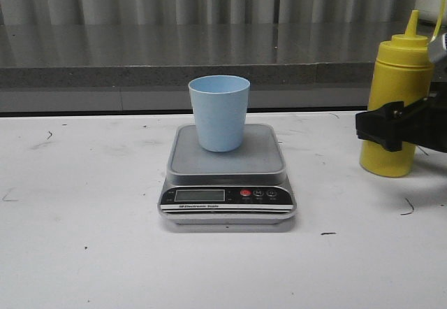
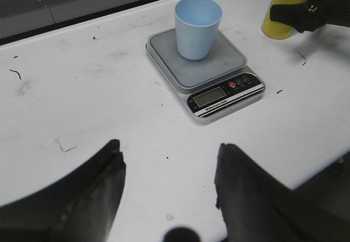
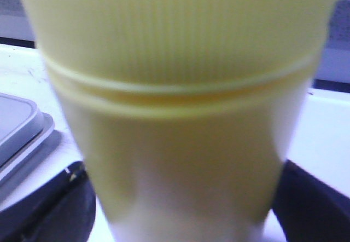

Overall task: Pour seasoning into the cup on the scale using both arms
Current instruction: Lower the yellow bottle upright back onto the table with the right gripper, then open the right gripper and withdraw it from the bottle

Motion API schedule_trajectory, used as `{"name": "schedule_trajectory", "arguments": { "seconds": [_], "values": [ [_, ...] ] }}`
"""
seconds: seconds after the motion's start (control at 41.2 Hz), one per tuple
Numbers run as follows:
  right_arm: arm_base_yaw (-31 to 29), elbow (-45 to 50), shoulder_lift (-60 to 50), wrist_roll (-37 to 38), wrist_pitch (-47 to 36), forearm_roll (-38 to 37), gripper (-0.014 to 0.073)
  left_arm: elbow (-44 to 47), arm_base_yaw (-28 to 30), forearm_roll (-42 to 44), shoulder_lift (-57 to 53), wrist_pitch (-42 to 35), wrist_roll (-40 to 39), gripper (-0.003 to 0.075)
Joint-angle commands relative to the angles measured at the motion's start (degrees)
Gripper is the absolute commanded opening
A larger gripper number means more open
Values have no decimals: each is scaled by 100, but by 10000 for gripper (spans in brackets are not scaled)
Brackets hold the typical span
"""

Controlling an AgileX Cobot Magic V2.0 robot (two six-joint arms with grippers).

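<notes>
The pale blue cup stands upright and empty on the steel platform of the scale at the table's middle. The yellow seasoning bottle stands on the table at the right, its cap hanging open. My right gripper comes in from the right and is closed around the bottle's middle; in the right wrist view the bottle fills the space between both fingers. My left gripper is open and empty above the table, short of the scale and cup. It is out of the front view.
A grey counter ledge runs along the back behind the white table. The scale's black panel with display and red button faces the front.
</notes>
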Motion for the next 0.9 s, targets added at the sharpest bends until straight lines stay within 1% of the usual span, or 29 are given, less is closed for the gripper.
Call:
{"name": "schedule_trajectory", "arguments": {
  "seconds": [0.0,0.121,0.145,0.218,0.267,0.315,0.364,0.412,0.509,0.606,0.776,0.873],
  "values": [
    [-41,255,-551,-87,-520,317,650,-143,-37,15,17,-403,-21,365],
    [-13,681,-968,-82,-391,346,650,-143,-37,15,17,-403,-21,365],
    [13,773,-1101,-77,-284,358,650,-143,-37,15,17,-403,-21,365],
    [99,955,-1486,-33,384,398,650,-143,-37,15,17,-403,-21,365],
    [192,992,-1797,190,1124,410,646,-143,-37,15,17,-403,-21,365],
    [302,970,-2131,494,2172,410,643,-143,-37,15,17,-403,-21,365],
    [422,930,-2476,784,3030,405,643,-143,-37,15,17,-403,-21,365],
    [552,891,-2771,1028,3657,400,643,-143,-37,15,17,-403,-21,365],
    [861,791,-3432,1259,4811,263,643,-143,-37,15,17,-403,-21,365],
    [1335,595,-4095,1609,6088,262,643,-143,-37,15,17,-403,-21,365],
    [2226,-11,-5013,1662,8611,419,643,-143,-37,15,17,-403,-21,365],
    [2677,-396,-5461,1530,9725,602,643,-143,-37,15,17,-403,-21,365]
  ]
}}
